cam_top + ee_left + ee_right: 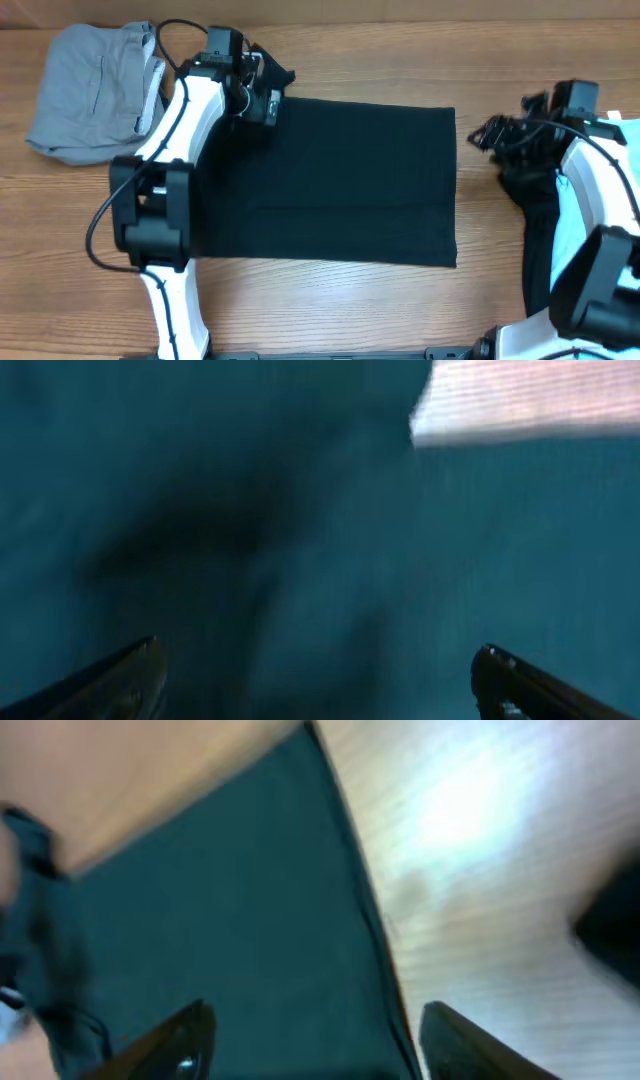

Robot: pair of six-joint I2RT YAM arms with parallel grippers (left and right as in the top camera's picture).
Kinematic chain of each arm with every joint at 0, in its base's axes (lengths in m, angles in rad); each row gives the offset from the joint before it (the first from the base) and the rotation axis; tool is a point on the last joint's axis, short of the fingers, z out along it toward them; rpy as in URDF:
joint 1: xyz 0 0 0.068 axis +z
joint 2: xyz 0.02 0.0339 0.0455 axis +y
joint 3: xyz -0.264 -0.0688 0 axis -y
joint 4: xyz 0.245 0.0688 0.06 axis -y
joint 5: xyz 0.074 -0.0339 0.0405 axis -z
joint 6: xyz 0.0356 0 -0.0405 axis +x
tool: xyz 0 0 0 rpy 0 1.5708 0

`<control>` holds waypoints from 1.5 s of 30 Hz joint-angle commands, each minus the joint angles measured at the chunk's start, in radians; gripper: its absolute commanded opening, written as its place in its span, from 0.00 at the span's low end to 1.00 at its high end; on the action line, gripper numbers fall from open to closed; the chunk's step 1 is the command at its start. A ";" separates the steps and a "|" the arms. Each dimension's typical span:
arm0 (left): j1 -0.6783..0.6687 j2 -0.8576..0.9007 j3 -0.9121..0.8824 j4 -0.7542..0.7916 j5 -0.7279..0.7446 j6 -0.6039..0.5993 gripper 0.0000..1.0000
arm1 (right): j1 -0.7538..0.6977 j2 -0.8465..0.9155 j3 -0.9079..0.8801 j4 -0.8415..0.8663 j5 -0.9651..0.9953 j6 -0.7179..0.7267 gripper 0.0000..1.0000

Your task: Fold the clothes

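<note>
My left arm stretches across the bench (380, 305) to the far left corner of the black T-shirt (350, 180). Its end effector (320, 675) is spread wide close above the cloth, gripping nothing. My right arm is bent at the right side, its end effector (315, 1040) partly open and empty beside the shirt's right edge. The shirt lies flat as a rectangle mid-bench. I count three garments in all — that one, a grey one (90, 90) at the far left, and a dark one (530, 215) under my right arm.
</note>
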 commanded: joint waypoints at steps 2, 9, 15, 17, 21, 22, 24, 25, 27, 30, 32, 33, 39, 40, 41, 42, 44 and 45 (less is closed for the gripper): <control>0.013 -0.230 0.057 -0.137 -0.110 0.068 1.00 | -0.008 0.043 0.006 -0.176 0.043 0.018 0.66; 0.013 -0.458 0.057 -0.305 -0.225 0.060 1.00 | -0.006 0.043 -0.024 -0.428 0.122 0.014 0.73; 0.022 -0.587 0.057 -0.449 -0.226 -0.043 1.00 | -0.006 0.043 -0.203 -0.362 0.111 0.018 0.68; 0.036 -0.595 0.057 -0.507 -0.223 -0.087 1.00 | -0.006 0.043 -0.260 -0.319 0.082 0.018 0.66; 0.078 -0.592 0.056 -0.612 -0.191 -0.122 1.00 | 0.002 0.043 -0.362 -0.225 -0.011 -0.008 0.65; 0.089 -0.592 0.056 -0.628 -0.184 -0.121 1.00 | 0.007 0.043 -0.381 -0.200 -0.039 -0.016 0.65; 0.109 -0.592 0.056 -0.644 -0.176 -0.121 1.00 | 0.016 0.043 -0.401 -0.173 -0.079 -0.016 0.65; 0.119 -0.592 0.056 -0.650 -0.172 -0.121 1.00 | 0.022 0.043 -0.407 -0.166 -0.091 -0.016 0.64; 0.136 -0.592 0.056 -0.657 -0.172 -0.121 1.00 | 0.032 0.043 -0.407 -0.166 -0.094 -0.016 0.51; 0.154 -0.592 0.056 -0.666 -0.171 -0.120 1.00 | 0.032 0.043 -0.406 -0.162 -0.064 -0.007 0.26; 0.161 -0.592 0.056 -0.668 -0.170 -0.120 1.00 | 0.022 0.042 -0.398 -0.158 0.011 0.034 0.14; 0.164 -0.592 0.056 -0.666 -0.170 -0.119 1.00 | 0.014 0.042 -0.391 -0.160 0.050 0.056 0.11; 0.164 -0.592 0.056 -0.665 -0.170 -0.116 1.00 | -0.028 0.040 -0.347 -0.285 0.329 0.145 0.04; 0.164 -0.592 0.056 -0.666 -0.170 -0.116 1.00 | -0.027 0.040 -0.347 -0.307 0.396 0.187 0.04; 0.164 -0.592 0.056 -0.666 -0.170 -0.116 1.00 | -0.027 0.040 -0.347 -0.309 0.405 0.209 0.04; 0.164 -0.592 0.056 -0.665 -0.170 -0.116 1.00 | -0.026 0.040 -0.347 -0.302 0.404 0.203 0.04; 0.164 -0.592 0.056 -0.665 -0.170 -0.116 1.00 | -0.026 0.040 -0.347 -0.290 0.404 0.203 0.08; 0.164 -0.592 0.056 -0.666 -0.169 -0.116 1.00 | -0.026 0.040 -0.347 -0.280 0.404 0.203 0.21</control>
